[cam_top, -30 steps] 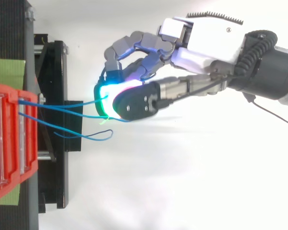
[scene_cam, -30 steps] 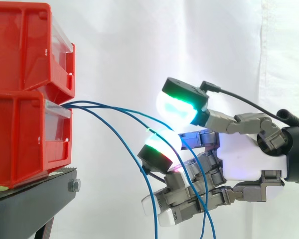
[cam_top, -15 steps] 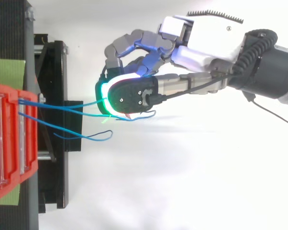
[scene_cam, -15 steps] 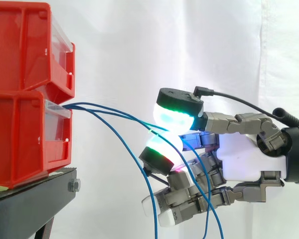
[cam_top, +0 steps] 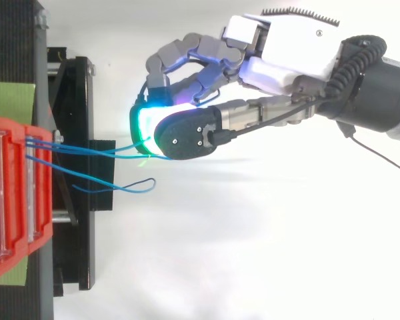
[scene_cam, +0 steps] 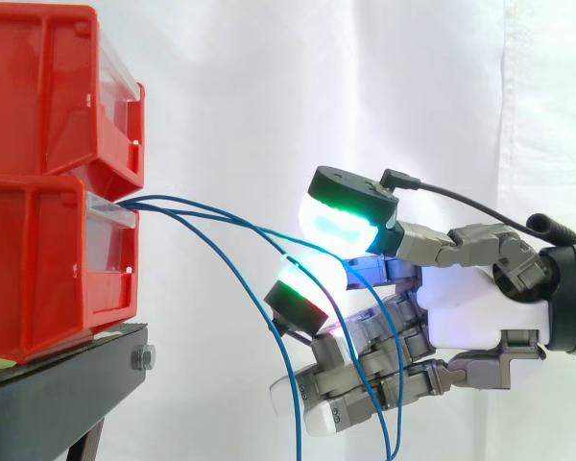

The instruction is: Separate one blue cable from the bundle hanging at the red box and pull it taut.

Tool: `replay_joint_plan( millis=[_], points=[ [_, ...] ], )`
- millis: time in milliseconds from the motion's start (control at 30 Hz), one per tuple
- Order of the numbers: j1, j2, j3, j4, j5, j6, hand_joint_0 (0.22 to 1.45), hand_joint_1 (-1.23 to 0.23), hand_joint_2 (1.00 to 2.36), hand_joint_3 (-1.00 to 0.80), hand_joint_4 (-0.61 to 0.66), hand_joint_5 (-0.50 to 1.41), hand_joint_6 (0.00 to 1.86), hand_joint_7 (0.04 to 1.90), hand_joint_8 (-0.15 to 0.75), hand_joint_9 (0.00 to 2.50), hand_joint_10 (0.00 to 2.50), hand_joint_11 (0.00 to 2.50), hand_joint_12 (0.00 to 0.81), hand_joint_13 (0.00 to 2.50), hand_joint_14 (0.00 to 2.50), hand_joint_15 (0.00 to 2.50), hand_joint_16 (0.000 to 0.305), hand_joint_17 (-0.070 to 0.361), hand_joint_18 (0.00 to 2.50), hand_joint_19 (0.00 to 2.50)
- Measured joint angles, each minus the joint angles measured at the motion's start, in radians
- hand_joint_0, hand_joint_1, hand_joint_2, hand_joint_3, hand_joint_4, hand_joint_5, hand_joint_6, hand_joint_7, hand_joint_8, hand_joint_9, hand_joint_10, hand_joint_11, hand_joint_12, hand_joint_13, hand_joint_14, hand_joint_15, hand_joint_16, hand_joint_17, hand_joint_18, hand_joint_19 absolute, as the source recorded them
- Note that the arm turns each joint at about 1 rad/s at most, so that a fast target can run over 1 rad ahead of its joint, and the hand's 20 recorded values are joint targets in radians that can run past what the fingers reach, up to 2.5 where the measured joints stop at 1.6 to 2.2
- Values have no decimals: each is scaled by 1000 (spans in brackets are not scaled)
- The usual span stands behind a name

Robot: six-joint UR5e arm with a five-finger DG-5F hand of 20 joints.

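Several thin blue cables [scene_cam: 269, 230] run out of the lower red bin [scene_cam: 38, 269] and sag to the right and down. My hand [scene_cam: 470, 307] reaches in from the right with its fingers curled. One blue cable passes between the green-glowing thumb pad [scene_cam: 344, 216] and a finger pad [scene_cam: 309, 286] just below it, and they pinch it. Beyond the pinch this cable drops in a slack curve past the palm. A second cable [scene_cam: 259, 305] hangs free below the hand. In the top view the cables [cam_top: 87, 148] reach from the bin [cam_top: 13, 193] to the hand [cam_top: 280, 60].
A second red bin [scene_cam: 38, 96] is stacked on the lower one. Both rest on a black stand [scene_cam: 58, 384] at the left. A loose cable loop [cam_top: 123, 188] lies out over the stand's edge. A white curtain hangs behind.
The thumb pad came down onto the cable and finger pad, then tilted. The hand shifted slightly sideways. The hanging strand by the palm swung left.
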Motion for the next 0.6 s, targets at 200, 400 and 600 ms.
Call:
replay_joint_plan(
  millis=[200,400,600],
  points=[
    [4,0,0,2,6,0,634,-728,1000,-500,95,-202,923,1151,257,884,23,1019,304,618,15,408,41,91,472,372],
    [7,0,0,1,15,0,605,-653,1000,-500,99,-192,917,1161,267,916,22,1023,306,634,15,414,41,92,474,383],
    [7,0,0,0,17,0,639,-692,1012,-369,92,-189,930,1268,271,927,22,1023,304,652,16,425,41,92,483,390]
  ],
)
